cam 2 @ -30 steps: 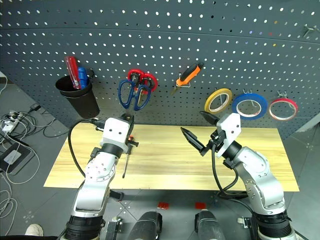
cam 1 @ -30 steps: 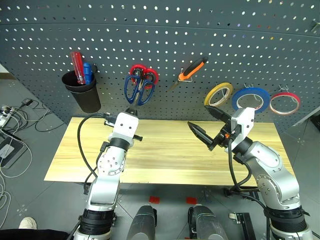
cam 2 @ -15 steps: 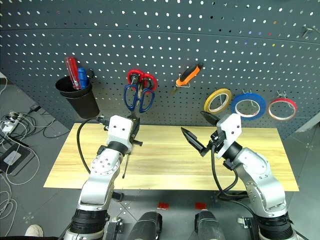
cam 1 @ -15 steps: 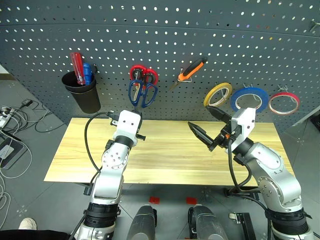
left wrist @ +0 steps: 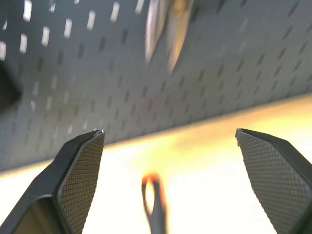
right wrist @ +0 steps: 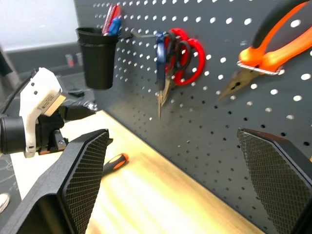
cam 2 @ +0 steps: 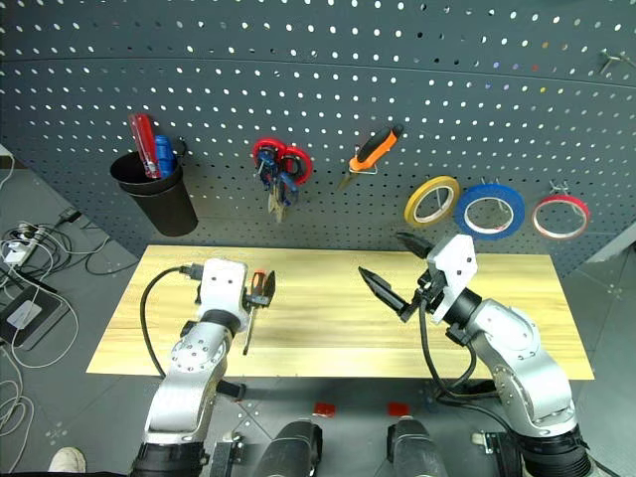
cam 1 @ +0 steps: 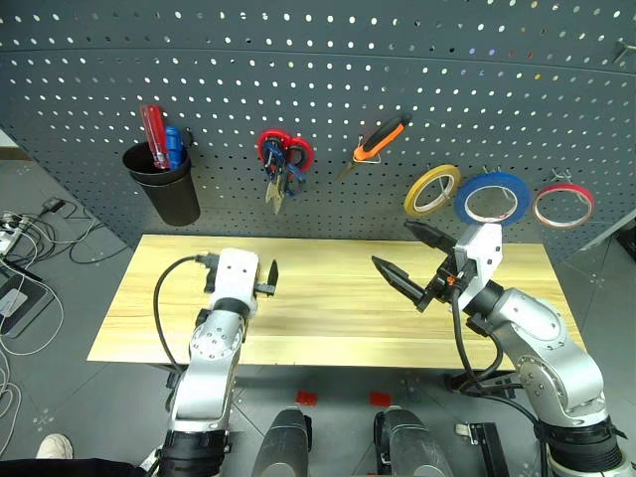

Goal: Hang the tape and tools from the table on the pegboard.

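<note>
The dark-blue-handled scissors (cam 1: 277, 177) hang blades down on a hook of the pegboard (cam 1: 417, 60), beside red-handled scissors (cam 1: 286, 149). The orange-and-black pliers (cam 1: 379, 138) hang to their right. Further right hangs the blue tape (cam 1: 494, 197). The slim screwdriver (cam 2: 250, 316) lies on the table (cam 1: 338, 320). My left gripper (left wrist: 169, 132) is open and empty just above the screwdriver's handle, below the scissors. Above the table's middle right, my right gripper (cam 2: 383, 255) is open and empty, pointing left.
A black cup (cam 1: 164, 184) on the board's left holds red and blue screwdrivers. A yellow tape roll (cam 1: 432, 189) and a red-and-white roll (cam 1: 563, 204) flank the blue one. Cables lie on the floor at far left.
My left gripper opened, let go of the blue scissors and sank toward the table. The scissors now hang straight down on their hook. The right arm stayed put.
</note>
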You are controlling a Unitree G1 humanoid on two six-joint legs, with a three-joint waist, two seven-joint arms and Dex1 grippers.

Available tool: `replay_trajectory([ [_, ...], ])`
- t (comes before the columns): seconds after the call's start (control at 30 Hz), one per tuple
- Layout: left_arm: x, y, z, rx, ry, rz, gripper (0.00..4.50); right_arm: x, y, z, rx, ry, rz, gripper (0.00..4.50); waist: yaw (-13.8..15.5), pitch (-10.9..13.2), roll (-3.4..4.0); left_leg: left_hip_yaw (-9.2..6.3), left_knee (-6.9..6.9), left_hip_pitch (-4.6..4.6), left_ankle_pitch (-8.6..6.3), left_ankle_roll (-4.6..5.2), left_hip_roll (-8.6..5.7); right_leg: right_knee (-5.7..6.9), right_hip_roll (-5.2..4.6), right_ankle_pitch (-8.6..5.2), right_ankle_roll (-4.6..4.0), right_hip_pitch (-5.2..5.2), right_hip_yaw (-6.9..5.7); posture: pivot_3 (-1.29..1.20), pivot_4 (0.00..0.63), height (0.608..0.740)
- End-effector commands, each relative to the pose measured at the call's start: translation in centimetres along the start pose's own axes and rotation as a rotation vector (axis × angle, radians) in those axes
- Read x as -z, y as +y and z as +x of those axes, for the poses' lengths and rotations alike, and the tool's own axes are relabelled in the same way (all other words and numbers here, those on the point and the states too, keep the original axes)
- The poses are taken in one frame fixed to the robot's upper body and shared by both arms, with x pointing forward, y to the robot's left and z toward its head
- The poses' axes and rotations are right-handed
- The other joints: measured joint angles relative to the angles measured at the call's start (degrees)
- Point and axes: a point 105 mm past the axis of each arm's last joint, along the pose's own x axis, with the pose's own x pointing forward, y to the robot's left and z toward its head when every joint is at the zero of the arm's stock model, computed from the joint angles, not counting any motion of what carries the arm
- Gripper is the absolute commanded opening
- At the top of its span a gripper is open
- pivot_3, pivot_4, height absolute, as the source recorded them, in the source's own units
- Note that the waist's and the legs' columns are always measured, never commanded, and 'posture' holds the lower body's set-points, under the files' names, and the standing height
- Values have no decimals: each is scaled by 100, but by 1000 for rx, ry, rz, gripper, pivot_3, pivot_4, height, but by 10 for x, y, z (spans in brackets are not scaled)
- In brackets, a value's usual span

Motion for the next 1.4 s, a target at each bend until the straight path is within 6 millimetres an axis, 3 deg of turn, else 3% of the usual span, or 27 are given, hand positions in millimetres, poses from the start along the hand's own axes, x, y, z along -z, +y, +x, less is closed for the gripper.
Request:
replay_trajectory([
  [0.03, 7, 27, -10, -111, 61, -11, 4480, 2, 8, 8, -59, 17, -63, 4500, -1, 13, -5, -3, -1, 2, -2, 4, 0, 1, 0, 0, 0, 2, -1, 120, 259, 740],
  [0.2, 20, 46, -6, -138, 166, -28, 4480, 3, 17, 29, -120, 18, -72, 4500, 2, 73, -9, -17, 2, 23, -7, 13, 0, -4, 2, -1, 0, 34, -9, 128, 298, 740],
  [0.37, 17, 46, 12, -62, 191, -58, 4480, 4, 19, 42, -150, 24, -77, 4500, 13, 233, -5, -34, 5, 33, -8, 15, -5, -5, -1, -1, -1, 52, -20, 139, 355, 740],
  [0.67, 10, 35, 43, 26, 229, -82, 4480, 8, 14, 49, -142, 61, -115, 4500, -21, 622, -5, -37, 9, 16, -8, 14, -1, 1, 0, -1, -1, 33, -22, 128, 430, 740],
  [1.1, 14, 30, 56, 58, 293, -45, 4480, 9, 14, 49, -142, 76, -89, 4500, -11, 993, -16, -15, 15, -2, -6, 12, 1, 46, -2, -1, -1, -13, -6, 110, 475, 740],
  [1.4, 9, 30, 59, 73, 277, -43, 1813, 11, 13, 47, -129, 88, -80, 4500, -14, 1042, -11, -9, 13, -1, -6, 11, 4, 45, -1, -1, 0, -17, -3, 110, 467, 740],
])
